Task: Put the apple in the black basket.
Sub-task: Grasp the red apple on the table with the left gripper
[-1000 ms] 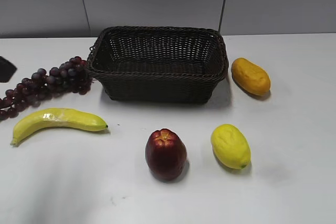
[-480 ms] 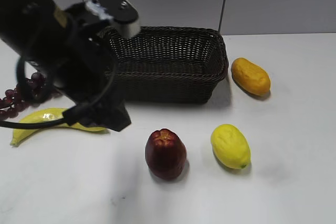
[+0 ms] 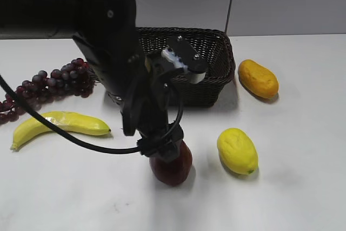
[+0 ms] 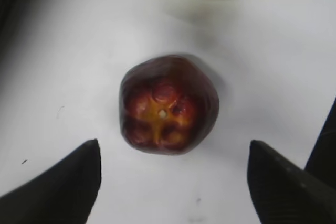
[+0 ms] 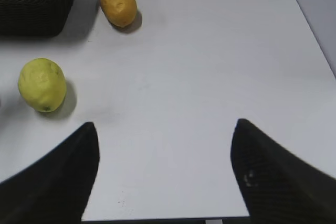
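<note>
The dark red apple point(image 3: 175, 169) stands on the white table, its top half hidden by my left arm in the exterior view. In the left wrist view the apple point(image 4: 167, 103) shows its yellowish dimpled top. My left gripper point(image 4: 173, 153) is open, its two fingers spread wide, hovering just above the apple without touching it; in the exterior view it point(image 3: 162, 147) sits right over the fruit. The black basket point(image 3: 213, 63) stands behind, partly hidden by the arm; its corner shows in the right wrist view point(image 5: 37, 3). My right gripper point(image 5: 164, 150) is open and empty over bare table.
A yellow lemon point(image 3: 237, 151) lies right of the apple, also seen in the right wrist view point(image 5: 42, 84). An orange-yellow oblong fruit point(image 3: 258, 78) lies right of the basket. A banana point(image 3: 59, 124) and dark grapes point(image 3: 51, 82) lie on the left.
My left arm has swung in from the left and come down over the apple, now hiding its top. The fruits and the basket have not moved.
</note>
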Motion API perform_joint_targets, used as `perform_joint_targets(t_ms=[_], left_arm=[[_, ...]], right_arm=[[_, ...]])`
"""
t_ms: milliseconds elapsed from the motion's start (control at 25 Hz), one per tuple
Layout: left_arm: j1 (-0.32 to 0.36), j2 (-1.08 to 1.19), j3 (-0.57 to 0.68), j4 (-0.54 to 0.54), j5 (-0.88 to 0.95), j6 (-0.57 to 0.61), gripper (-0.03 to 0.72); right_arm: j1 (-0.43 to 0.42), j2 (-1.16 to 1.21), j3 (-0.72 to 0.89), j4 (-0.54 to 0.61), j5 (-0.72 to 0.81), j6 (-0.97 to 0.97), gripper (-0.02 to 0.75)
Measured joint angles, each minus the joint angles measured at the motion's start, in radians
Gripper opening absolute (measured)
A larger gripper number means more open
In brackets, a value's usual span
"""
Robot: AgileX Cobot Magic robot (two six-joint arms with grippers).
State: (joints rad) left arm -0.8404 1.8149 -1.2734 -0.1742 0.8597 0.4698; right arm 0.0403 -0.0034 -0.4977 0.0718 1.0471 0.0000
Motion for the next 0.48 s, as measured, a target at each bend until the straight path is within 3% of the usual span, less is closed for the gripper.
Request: perform_joint_targets(t_ms=[480], left_arm=[[0.000, 0.142, -0.047, 0.014, -0.036, -0.001, 0.650]], right_arm=[[0.000, 0.000, 0.000, 0.000, 0.000, 0.000, 0.590]])
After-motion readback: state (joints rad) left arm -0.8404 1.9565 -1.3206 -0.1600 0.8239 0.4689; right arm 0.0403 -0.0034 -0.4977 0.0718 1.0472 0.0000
